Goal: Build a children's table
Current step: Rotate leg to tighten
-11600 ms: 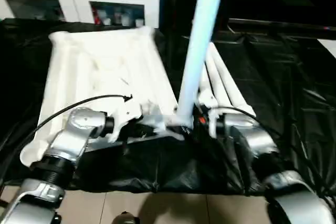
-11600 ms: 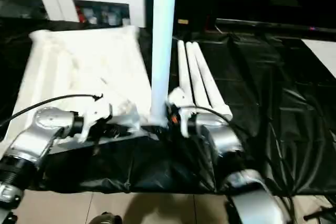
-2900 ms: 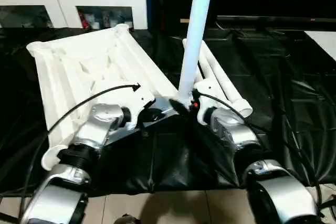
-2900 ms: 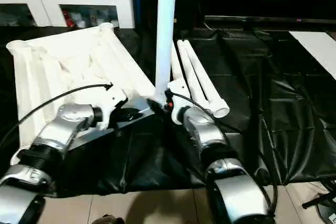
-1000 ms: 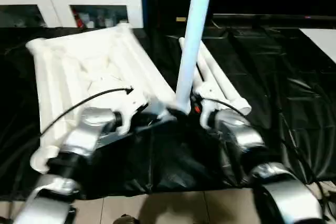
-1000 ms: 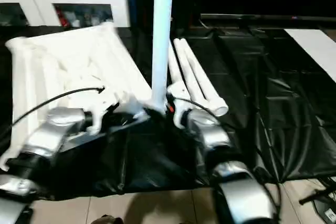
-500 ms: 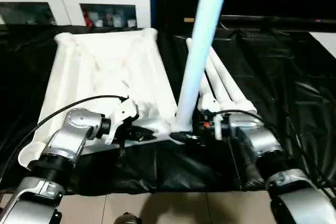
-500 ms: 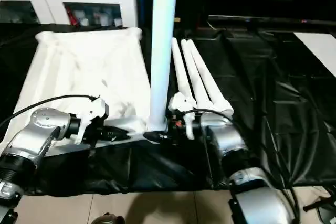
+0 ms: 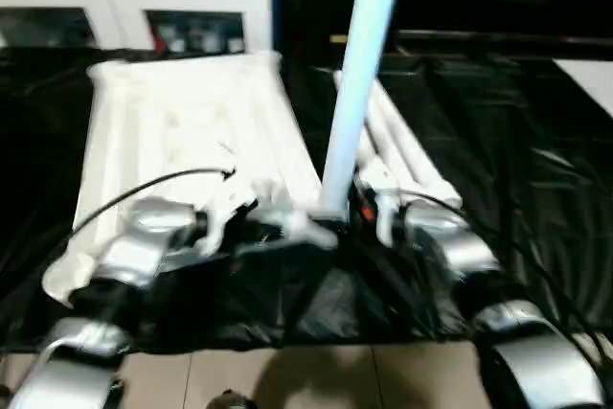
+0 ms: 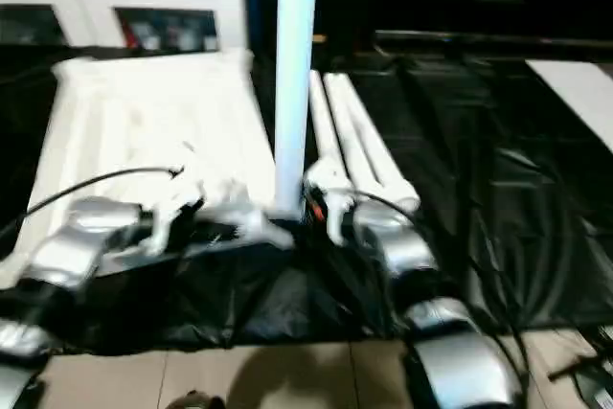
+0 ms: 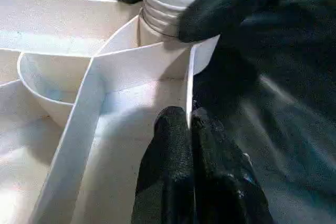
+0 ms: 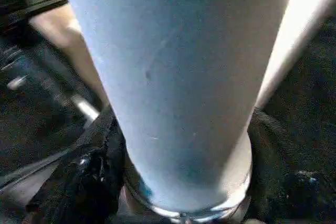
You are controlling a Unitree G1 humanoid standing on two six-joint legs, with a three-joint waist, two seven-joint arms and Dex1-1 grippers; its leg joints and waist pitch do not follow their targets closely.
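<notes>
Leg (image 9: pixel 359 74) upright in tabletop (image 9: pixel 182 131) corner socket | right claw (image 12: pixel 178 182) pinching leg | left claw (image 11: pixel 190 145) pinching rib

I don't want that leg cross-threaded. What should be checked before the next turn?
1. Leg in corner socket: ok.
2. Leg fully seated: not ok, threads show above the socket.
3. Leg upright: ok, roughly.
4. Left gripper steadying tabletop: ok, shut on a rib beside the socket.
5. Right gripper holding the leg's base firmly: cannot tell.
6. Spare legs out of the way: ok, lying beside the tabletop.
</notes>
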